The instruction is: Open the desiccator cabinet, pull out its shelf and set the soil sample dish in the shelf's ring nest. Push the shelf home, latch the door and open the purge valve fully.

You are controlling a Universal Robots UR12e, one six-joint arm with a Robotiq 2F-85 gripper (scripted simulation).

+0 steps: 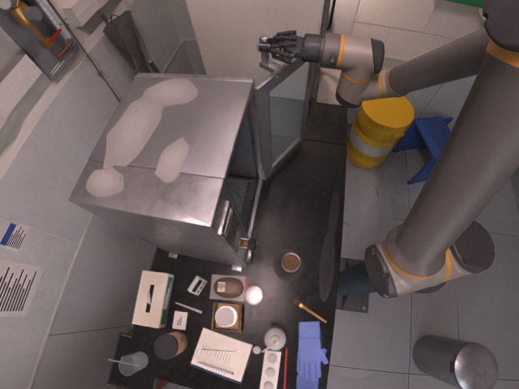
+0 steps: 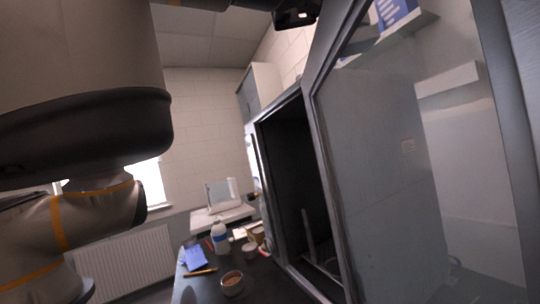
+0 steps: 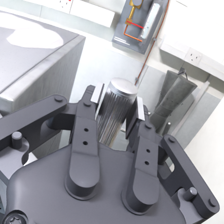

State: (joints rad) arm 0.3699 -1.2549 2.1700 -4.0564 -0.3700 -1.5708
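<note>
The glass door (image 1: 280,121) of the steel desiccator cabinet (image 1: 167,159) stands swung wide open, and my gripper (image 1: 265,47) is at its top outer corner. The door's ribbed metal handle (image 3: 115,111) stands between my fingers, which are closed on it and hold it. Inside the cabinet the perforated shelf (image 1: 241,192) sits low and pushed in. The soil sample dish (image 1: 290,262), a small round dish of brown soil, rests on the black bench in front of the cabinet. A small valve fitting (image 1: 246,245) sits at the cabinet's lower front corner.
A yellow drum (image 1: 379,130) stands on the floor beside the bench, under my arm. The near end of the bench holds a tissue box (image 1: 153,298), a blue glove (image 1: 310,351), a brush (image 1: 309,310), a notepad and several small containers. A metal bin (image 1: 455,360) stands on the floor.
</note>
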